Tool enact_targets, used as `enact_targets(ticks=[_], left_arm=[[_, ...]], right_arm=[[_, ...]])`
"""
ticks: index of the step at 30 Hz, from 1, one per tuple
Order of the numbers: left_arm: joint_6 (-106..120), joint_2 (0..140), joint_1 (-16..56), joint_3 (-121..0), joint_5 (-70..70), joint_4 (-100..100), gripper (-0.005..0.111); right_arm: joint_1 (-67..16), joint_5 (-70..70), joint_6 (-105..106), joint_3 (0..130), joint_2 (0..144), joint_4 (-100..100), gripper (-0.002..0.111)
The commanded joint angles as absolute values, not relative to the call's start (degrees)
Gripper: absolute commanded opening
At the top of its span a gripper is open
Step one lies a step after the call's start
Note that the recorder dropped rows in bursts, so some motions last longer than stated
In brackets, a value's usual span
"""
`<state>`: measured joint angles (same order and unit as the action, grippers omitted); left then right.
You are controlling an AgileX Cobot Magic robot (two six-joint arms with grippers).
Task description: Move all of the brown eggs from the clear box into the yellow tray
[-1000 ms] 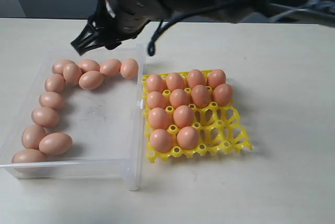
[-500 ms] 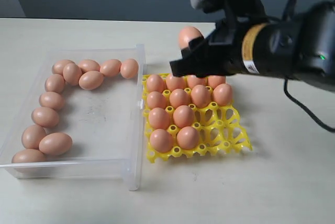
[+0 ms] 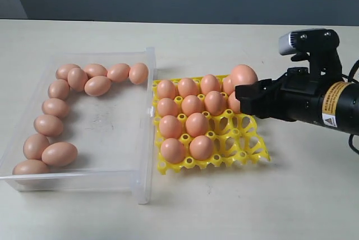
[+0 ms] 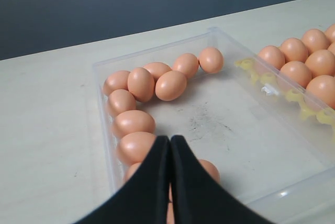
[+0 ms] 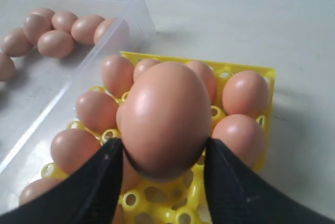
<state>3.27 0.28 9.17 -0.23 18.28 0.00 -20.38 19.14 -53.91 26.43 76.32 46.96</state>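
Pale table (image 3: 224, 44) fills the exterior view. The clear box (image 3: 147, 139) takes the left half of the frame. Its right wall stands just beside the left edge of the yellow tray (image 3: 247, 144), which sits at frame centre.

The black right arm (image 3: 314, 102) comes in from the right edge at mid height. The right claw (image 5: 164, 153) grips one egg: a black finger on each side of it, jaws spread wide around its lower half. That held egg (image 3: 243, 75) hangs above the tray's upper right corner and hides part of the seated eggs there. The claw body covers the tray's right edge near the top.

Brown eggs (image 3: 97, 85) left in the box: twelve, in a line along the top wall and down the left wall to the lower left corner. The middle and right of the box floor are bare, with a few scuff marks.

Tray: twelve eggs seated. The top two rows are full, and the two lower rows hold eggs in their left two cups only. The four cups at the tray's lower right stand open, right below the held egg and claw. Bare table lies below and right of the tray.

The left claw (image 4: 169, 145) does not show in the exterior view. In its wrist view the fingers are pressed together with nothing between them, above the eggs along the box wall.
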Motion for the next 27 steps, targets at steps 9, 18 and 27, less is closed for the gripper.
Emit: enact_targets(ticks=[9, 18, 27], left_arm=[[3.12, 0.00, 9.24, 0.00, 17.69, 0.00, 0.000], [3.12, 0.00, 9.24, 0.00, 17.69, 0.00, 0.000], [3.12, 0.00, 9.24, 0.00, 17.69, 0.00, 0.000]], right_arm=[[-17.99, 47.05, -23.25, 13.06, 85.61, 25.13, 0.001], [-17.99, 56.01, -17.73, 12.83, 93.92, 23.09, 0.001], [-17.99, 56.25, -17.61, 12.83, 97.08, 24.53, 0.001]])
